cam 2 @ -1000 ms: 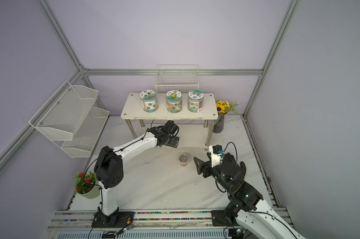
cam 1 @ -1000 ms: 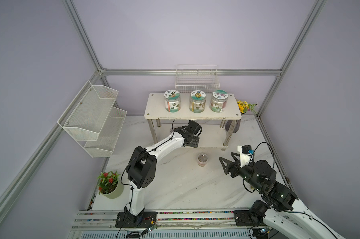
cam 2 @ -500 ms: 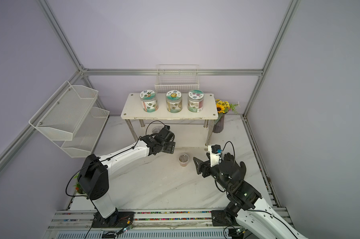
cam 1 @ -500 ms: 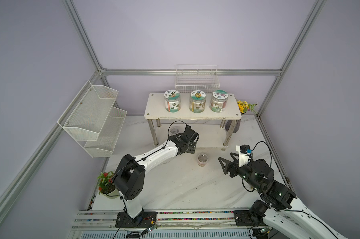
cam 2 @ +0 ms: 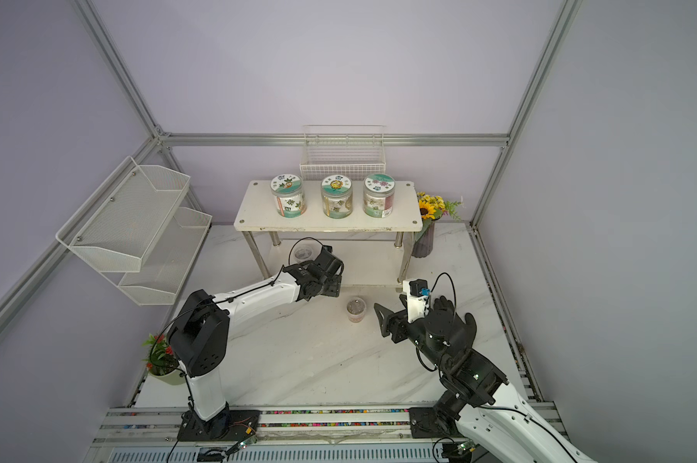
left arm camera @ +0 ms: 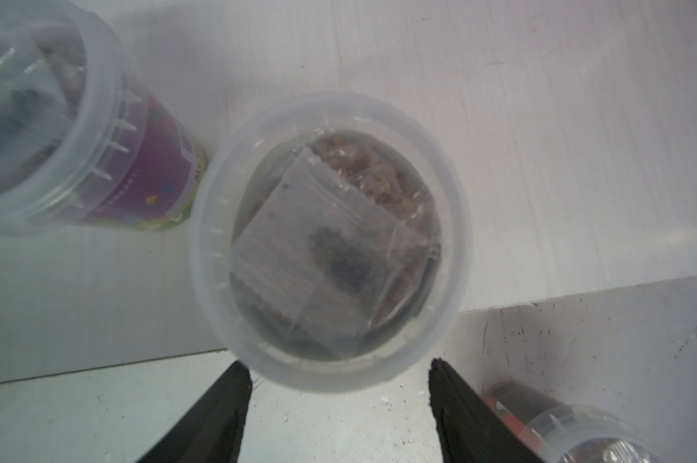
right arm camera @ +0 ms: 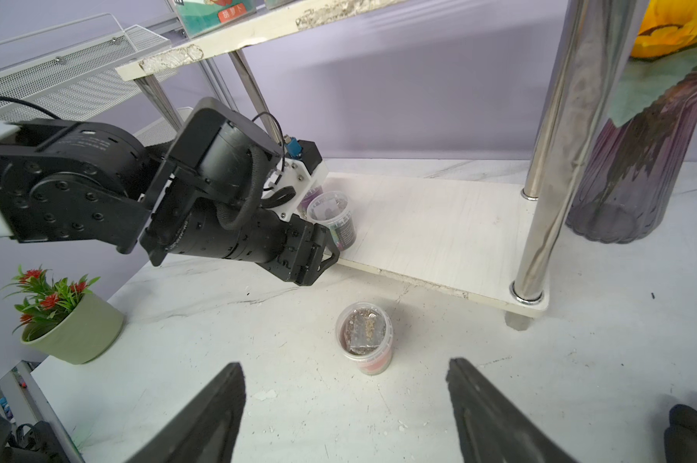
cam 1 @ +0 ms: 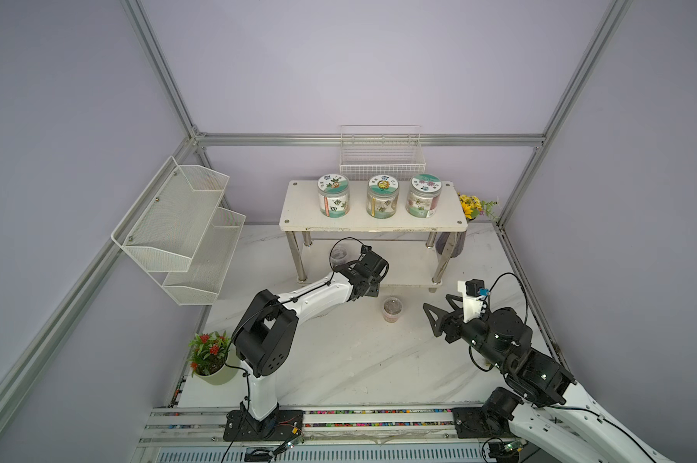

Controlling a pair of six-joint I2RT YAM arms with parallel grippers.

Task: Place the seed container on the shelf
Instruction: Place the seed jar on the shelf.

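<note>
Across both top views, one shelf carries three jars on top. One table seed container stands between two arms, and one faint tub shows beneath.

At the left wrist, the left gripper is part-open and empty, its tips short of the shelf seed container on the lower board's edge. A purple-labelled tub and a corner tub are cropped.

At the right wrist, the right gripper gapes empty before the table seed container. The left gripper half-hides both tubs on the shelf.
</note>
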